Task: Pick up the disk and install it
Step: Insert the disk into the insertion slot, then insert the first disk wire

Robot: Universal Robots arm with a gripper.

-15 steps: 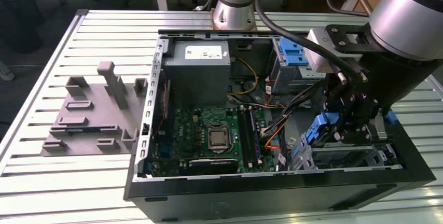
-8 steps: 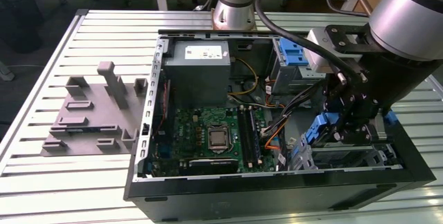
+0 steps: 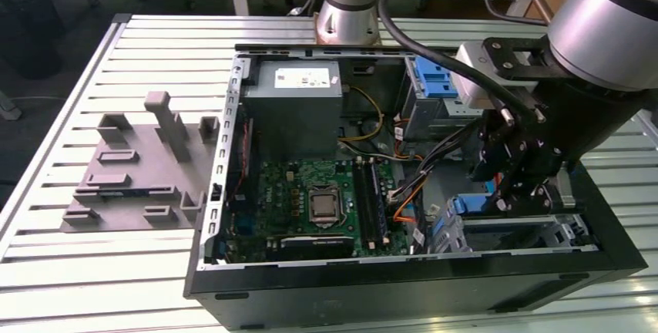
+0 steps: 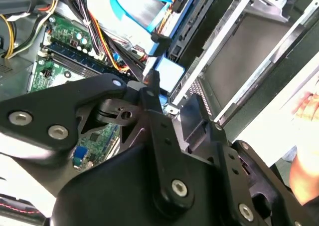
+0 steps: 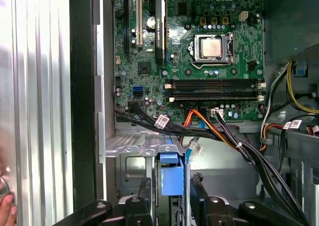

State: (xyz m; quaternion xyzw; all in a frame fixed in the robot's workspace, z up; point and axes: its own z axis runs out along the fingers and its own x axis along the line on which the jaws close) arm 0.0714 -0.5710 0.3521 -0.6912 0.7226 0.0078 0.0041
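Disk [image 5: 169, 172]: on edge at the bay [image 5: 130, 145], pinched between the fingers [image 5: 197, 190] of the gripper [image 3: 517, 194]; you risk it tilting and jamming in the bay, or snagging the cables [image 5: 222, 133] just beside.

Bright, seemingly overhead light glares on the slatted table [image 3: 62, 271]; the case [image 3: 411, 294] interior sits shadowed.

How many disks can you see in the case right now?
1. The disk sits edge-on at the drive bay, right at the gripper, its blue frame showing in the first wrist view. More may be hidden.
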